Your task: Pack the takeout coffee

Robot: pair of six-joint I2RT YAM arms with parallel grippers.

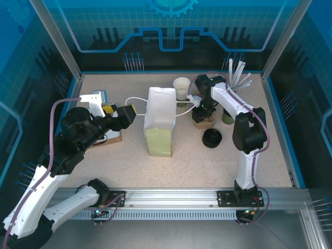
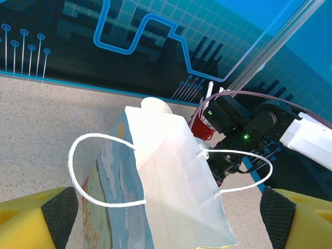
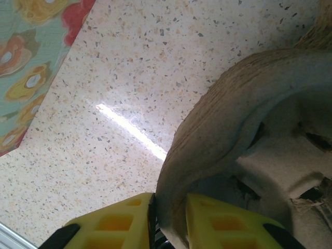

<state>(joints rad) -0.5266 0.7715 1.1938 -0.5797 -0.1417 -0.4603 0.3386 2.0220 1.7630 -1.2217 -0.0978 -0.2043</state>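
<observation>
pinching the rim of the brown pulp cup carrier, my right gripper had its two yellow fingers closed on that wall, toward the far right part of the table. the takeout coffee stood just right of the carrier. it was an olive-green cup mostly hidden behind my right arm, so i could not make out its lid. a stack of black lids lay just on the near side of the carrier. a stack of lidless cups stood beyond it, near the far edge. my left gripper hung with its fingers wide apart and nothing between them, on the left side of the table. it was aimed at the white paper bag, which stood upright mid-table.
</observation>
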